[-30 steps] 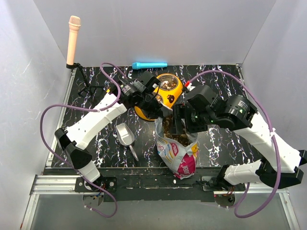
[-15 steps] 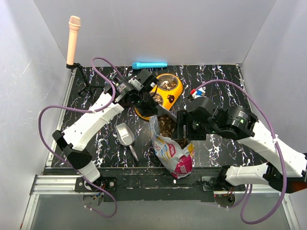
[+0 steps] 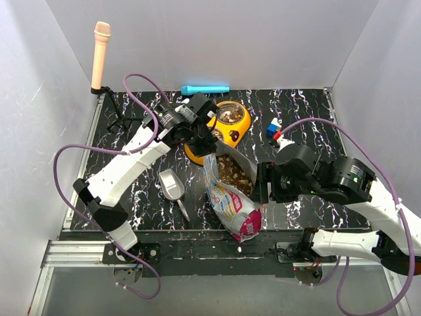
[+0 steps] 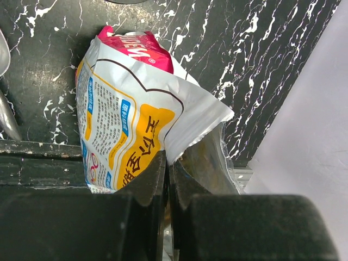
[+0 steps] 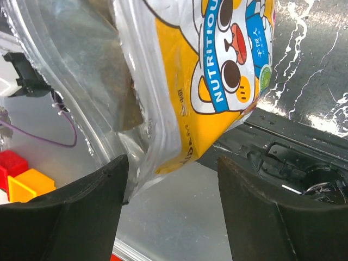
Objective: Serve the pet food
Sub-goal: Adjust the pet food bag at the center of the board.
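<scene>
- Right gripper point(image 3: 261, 191) at bag's edge, fingers spread, empty.
- Left gripper point(image 4: 168, 169) pinched on bag rim.
- Counted: one bag holding kibble point(image 3: 233, 172), one bowl point(image 3: 242, 126), one scoop point(image 3: 172, 185).

Robot lab test cell, not a home. Plain grey-white panel walls point(image 3: 197, 39) box in three sides of a black, white-veined marble-pattern table point(image 3: 302, 112). A bare aluminium extrusion rail point(image 3: 72, 253) runs along the near edge. A white left robot arm point(image 3: 131, 168) and a white right robot arm point(image 3: 378, 194) are mounted there, and loose purple cables point(image 3: 55, 170) loop off both. A peach microphone-shaped stick point(image 3: 100, 52) stands upright at the back-left corner.
</scene>
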`<state>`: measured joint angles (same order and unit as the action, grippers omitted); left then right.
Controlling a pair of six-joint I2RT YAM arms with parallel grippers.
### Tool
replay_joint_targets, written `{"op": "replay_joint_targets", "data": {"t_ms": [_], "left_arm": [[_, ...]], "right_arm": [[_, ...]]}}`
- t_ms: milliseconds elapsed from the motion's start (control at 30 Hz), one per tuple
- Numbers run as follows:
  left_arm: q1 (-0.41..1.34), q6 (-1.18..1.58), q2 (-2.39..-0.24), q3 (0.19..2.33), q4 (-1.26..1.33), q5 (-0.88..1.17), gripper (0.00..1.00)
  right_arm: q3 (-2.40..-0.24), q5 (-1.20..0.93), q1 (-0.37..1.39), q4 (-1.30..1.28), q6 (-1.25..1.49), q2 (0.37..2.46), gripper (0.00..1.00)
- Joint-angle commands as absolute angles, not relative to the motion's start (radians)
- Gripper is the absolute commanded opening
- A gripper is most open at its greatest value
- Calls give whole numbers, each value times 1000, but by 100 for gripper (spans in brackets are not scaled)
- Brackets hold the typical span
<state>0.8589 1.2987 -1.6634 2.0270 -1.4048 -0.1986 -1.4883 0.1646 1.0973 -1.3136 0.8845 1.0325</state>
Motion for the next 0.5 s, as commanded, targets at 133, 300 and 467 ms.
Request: {"op": "replay_joint_targets", "data": {"t_ms": [133,300,467], "left_arm": [[859,1279,-1644,2198,-1232,-389,0],[868,1264,-1631,2233,-1350,-541,0],[868,1249,-1554,2177,-1382,-673,0]], "right_arm": [[-1531,185,1106,-1585,818,1123,65],[-1586,328,1103,-1589,723,1123,5],[-1655,267,1094,-1487,447,1126,1]]}}
